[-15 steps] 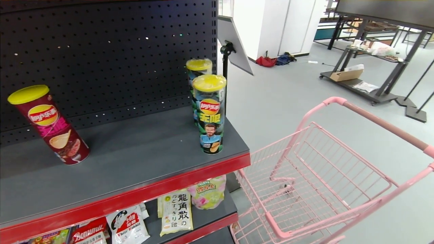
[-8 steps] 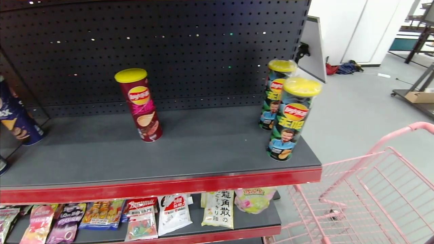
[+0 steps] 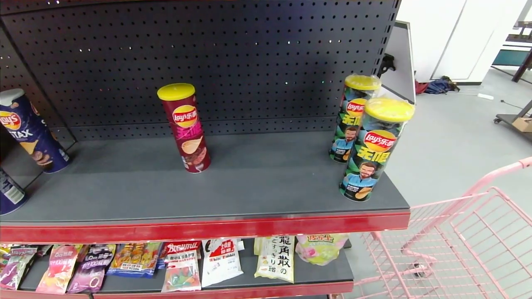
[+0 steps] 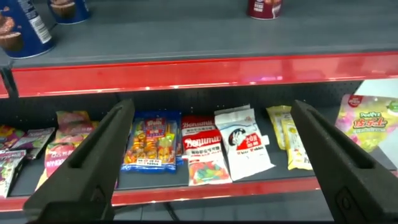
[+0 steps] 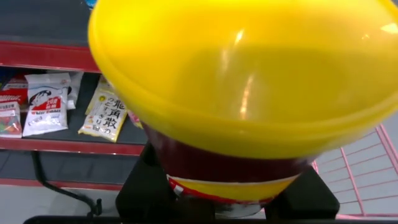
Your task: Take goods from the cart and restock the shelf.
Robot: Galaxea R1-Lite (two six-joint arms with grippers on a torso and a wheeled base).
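Shelf (image 3: 257, 182), chip cans (image 3: 185, 126), right gripper (image 5: 224, 196) holding can (image 5: 249, 74)

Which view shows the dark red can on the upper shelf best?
Head view: the dark red can stands whole, lid to base. Left wrist view catches just its base; right wrist view faces another can.

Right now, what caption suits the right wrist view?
Right gripper holding a yellow-lidded red can near the snack shelf.
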